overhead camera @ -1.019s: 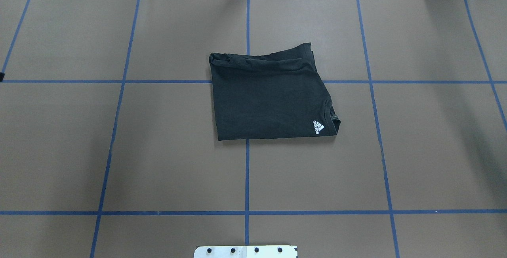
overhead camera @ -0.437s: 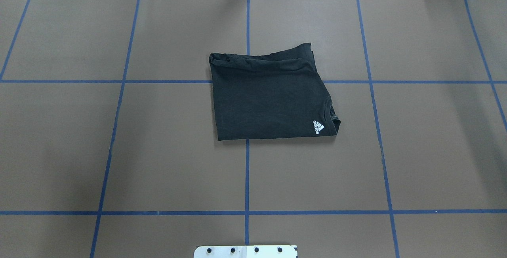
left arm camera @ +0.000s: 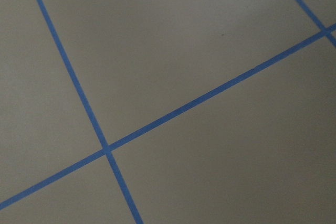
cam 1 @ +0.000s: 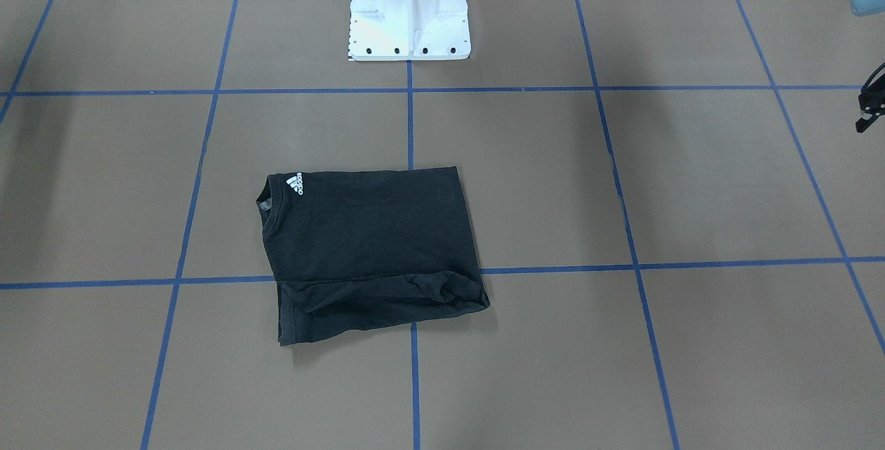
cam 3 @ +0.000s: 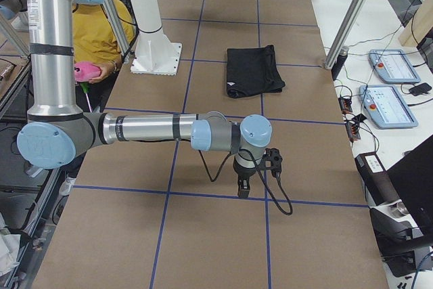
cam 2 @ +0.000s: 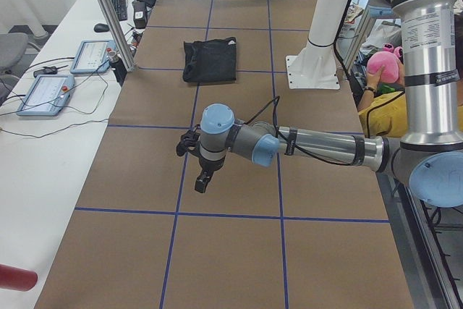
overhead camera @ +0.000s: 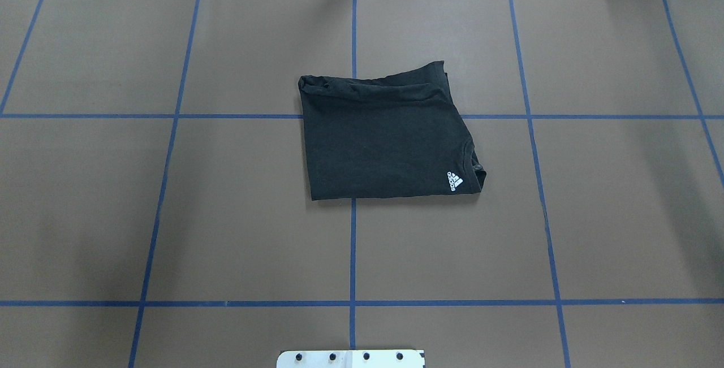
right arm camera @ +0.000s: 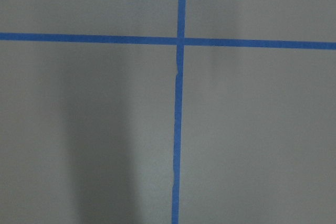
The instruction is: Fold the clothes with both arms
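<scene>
The clothes are one black T-shirt, folded into a rough rectangle at the table's middle, with a white logo at its near right corner. It also shows in the front view and both side views. Neither gripper touches it. The left arm reaches out low over the table's left end, its gripper pointing down. The right arm does the same at the right end, with its gripper. I cannot tell whether either gripper is open or shut. Both wrist views show brown table and blue tape, the left one also a white corner at top left.
The white pedestal stands at the robot's side of the brown table. A black part of the left arm pokes in at the front view's right edge. A person in yellow sits behind the robot. Control tablets lie on side benches.
A small black tip at the overhead view's left edge one second ago has left the view. The T-shirt has not moved.
</scene>
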You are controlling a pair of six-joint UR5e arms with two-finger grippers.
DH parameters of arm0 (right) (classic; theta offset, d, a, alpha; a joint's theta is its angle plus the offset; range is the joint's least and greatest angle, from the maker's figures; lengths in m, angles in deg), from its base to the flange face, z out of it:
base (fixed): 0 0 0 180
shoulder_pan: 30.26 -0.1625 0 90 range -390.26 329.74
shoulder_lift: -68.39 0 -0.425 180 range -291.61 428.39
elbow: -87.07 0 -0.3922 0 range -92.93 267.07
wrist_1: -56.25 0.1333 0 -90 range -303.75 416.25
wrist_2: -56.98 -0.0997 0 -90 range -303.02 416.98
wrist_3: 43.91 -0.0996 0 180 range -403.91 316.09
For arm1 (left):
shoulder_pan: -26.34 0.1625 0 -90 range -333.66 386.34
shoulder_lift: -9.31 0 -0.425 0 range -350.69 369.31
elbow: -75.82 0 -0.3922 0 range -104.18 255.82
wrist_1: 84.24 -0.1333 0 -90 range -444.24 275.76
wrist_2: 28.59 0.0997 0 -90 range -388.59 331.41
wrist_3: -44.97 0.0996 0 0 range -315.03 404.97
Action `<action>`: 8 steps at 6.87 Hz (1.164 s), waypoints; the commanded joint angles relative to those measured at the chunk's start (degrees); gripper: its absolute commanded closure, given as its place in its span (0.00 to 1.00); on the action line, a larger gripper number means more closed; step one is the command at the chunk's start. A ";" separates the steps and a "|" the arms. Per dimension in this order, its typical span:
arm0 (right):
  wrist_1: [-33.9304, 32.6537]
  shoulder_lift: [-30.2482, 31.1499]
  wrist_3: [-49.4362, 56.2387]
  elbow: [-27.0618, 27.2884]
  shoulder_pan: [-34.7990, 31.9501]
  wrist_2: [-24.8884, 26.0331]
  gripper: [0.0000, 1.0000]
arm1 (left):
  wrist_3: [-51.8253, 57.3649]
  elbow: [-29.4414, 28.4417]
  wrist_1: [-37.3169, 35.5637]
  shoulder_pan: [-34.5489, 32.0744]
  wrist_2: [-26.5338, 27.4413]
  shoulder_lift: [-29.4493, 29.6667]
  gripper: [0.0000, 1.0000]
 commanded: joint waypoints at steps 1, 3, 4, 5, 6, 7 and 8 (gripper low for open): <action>-3.10 0.01 0.03 1.97 0.26 -0.16 0.00 | -0.15 -0.60 0.15 0.02 -0.24 0.27 0.01; -2.67 0.01 -0.05 1.17 0.44 -0.43 0.00 | -0.33 -0.43 -0.64 0.02 -7.59 0.45 0.01; -2.75 0.44 -0.05 1.43 0.35 -0.43 0.00 | -0.41 -0.77 -0.46 -0.25 -7.63 0.80 0.01; -2.58 0.71 0.03 1.61 0.44 -0.43 0.00 | -0.33 1.23 -0.29 -1.64 -7.63 0.45 0.01; -2.23 0.54 0.03 1.70 0.44 -0.43 0.00 | -0.41 2.21 -0.03 -2.26 -7.19 0.01 0.01; -2.23 0.10 -0.05 1.70 0.35 -0.52 0.00 | -0.41 2.91 -0.02 -2.27 -7.19 -0.17 0.01; -2.23 0.01 -0.23 1.61 0.44 -1.04 0.00 | -0.59 1.79 -0.55 -2.10 -7.45 0.09 0.01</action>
